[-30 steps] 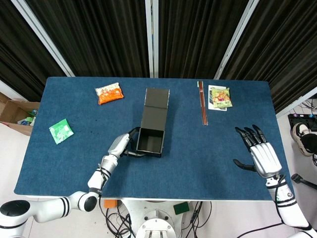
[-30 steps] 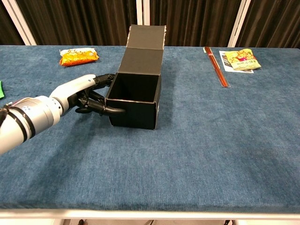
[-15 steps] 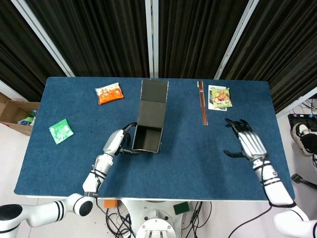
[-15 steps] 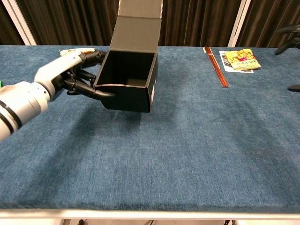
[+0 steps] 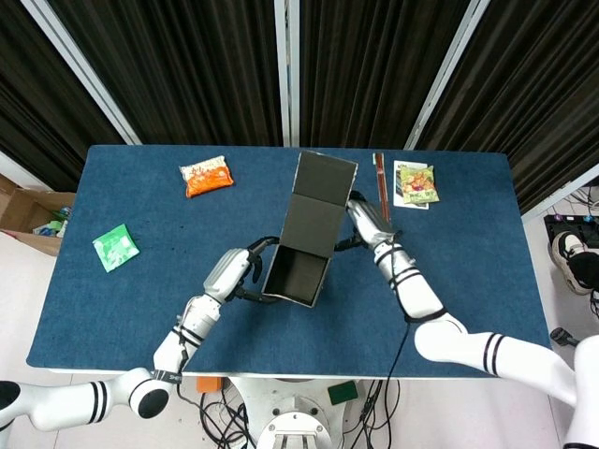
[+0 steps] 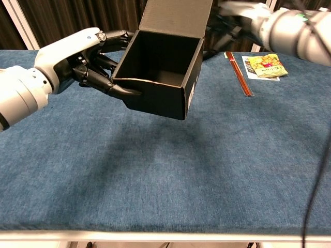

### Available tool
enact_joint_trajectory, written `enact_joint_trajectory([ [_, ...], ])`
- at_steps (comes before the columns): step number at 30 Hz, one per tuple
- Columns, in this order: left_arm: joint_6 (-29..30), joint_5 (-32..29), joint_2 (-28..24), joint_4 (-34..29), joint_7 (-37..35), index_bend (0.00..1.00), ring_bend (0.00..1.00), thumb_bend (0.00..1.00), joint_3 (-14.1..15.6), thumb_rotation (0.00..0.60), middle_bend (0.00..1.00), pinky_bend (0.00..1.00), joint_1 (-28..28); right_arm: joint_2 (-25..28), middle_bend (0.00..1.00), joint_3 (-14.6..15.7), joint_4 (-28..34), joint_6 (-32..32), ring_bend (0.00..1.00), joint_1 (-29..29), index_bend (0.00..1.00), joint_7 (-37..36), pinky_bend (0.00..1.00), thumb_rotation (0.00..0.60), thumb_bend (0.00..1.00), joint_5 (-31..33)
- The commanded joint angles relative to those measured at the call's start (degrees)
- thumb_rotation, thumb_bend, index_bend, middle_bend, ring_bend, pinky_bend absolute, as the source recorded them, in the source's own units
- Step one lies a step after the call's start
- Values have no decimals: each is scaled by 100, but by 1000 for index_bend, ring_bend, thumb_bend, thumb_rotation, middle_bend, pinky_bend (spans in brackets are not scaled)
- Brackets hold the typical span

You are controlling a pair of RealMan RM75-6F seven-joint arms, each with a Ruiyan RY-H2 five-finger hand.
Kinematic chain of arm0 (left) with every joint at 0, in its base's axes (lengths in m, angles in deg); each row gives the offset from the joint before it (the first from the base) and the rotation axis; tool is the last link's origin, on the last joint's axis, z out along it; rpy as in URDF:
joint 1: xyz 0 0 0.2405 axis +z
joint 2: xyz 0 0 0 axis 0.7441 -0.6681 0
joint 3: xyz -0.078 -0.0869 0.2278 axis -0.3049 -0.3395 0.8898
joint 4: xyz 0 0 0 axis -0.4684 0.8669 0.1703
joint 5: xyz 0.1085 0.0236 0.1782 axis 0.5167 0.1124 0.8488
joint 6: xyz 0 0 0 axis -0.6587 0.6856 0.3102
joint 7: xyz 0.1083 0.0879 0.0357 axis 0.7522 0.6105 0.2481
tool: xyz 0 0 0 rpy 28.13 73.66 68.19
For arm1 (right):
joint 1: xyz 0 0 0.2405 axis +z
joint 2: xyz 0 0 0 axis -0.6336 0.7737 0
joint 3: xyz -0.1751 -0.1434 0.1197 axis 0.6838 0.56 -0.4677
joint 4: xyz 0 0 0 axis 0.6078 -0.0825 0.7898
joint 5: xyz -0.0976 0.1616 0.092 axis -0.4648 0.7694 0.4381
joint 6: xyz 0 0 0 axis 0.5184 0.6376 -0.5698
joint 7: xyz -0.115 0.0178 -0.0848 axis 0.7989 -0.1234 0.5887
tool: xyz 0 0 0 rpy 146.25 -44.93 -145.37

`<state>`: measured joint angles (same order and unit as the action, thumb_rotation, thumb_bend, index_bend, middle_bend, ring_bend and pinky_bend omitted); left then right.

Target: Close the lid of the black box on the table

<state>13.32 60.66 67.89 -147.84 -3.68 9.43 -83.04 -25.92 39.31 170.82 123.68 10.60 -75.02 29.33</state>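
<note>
The black box (image 5: 298, 273) hangs tilted above the blue table (image 5: 468, 281), its lid (image 5: 323, 201) standing open and upright. My left hand (image 5: 239, 271) grips the box's left wall, fingers outside the box and thumb on its front wall. In the chest view the box (image 6: 160, 77) is clear of the cloth, held by the left hand (image 6: 83, 59), with the lid (image 6: 178, 15) rising out of the top of the frame. My right hand (image 5: 367, 220) is at the lid's right edge with fingers apart; in the chest view the right hand (image 6: 232, 23) is blurred behind the lid. Whether it touches the lid is unclear.
An orange snack packet (image 5: 206, 175) and a green packet (image 5: 115, 247) lie on the table's left. A pair of red chopsticks (image 5: 382, 192) and a yellow-green packet (image 5: 416, 182) lie at the back right, just past the right hand.
The left hand has lifted the box higher and turned it to the right. The right hand has swung in from the table's right side to the lid.
</note>
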Motion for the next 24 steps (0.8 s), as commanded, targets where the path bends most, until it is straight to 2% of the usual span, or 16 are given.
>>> enact_joint_trajectory([
  [1, -80, -84, 1, -6, 125, 616, 727, 21, 30, 600, 629, 1000, -46, -254, 287, -228, -166, 198, 97, 199, 93, -14, 91, 600, 205, 58],
  [6, -250, -332, 111, 168, 363, 611, 726, 21, 53, 600, 625, 1000, -124, -516, 313, -411, -134, 496, 127, 384, 114, -145, 119, 600, 228, -196],
  [10, -327, -615, 213, 368, 534, 599, 726, 20, 8, 600, 616, 1000, -152, -524, 360, -244, 146, 656, 191, 405, 172, 60, 251, 600, 197, -423],
  [15, -474, -1009, 310, 573, 703, 575, 726, 19, -66, 600, 600, 1000, -195, -488, 409, 257, 551, 711, 254, 445, 211, 926, 396, 600, 132, -180],
  [20, -565, -1367, 404, 731, 1024, 515, 726, 16, -93, 598, 566, 1000, -241, -375, 418, 589, 968, 920, 268, 615, 217, 2061, 455, 600, 68, 399],
  [22, -537, -1466, 447, 787, 1212, 454, 726, 13, -88, 577, 534, 1000, -255, -357, 418, 652, 1041, 1104, 271, 699, 217, 2490, 468, 600, 45, 582],
  [24, -529, -1613, 518, 861, 1389, 372, 726, 7, -98, 525, 486, 1000, -272, -375, 414, 677, 1076, 1289, 271, 805, 222, 2911, 466, 600, 34, 828],
])
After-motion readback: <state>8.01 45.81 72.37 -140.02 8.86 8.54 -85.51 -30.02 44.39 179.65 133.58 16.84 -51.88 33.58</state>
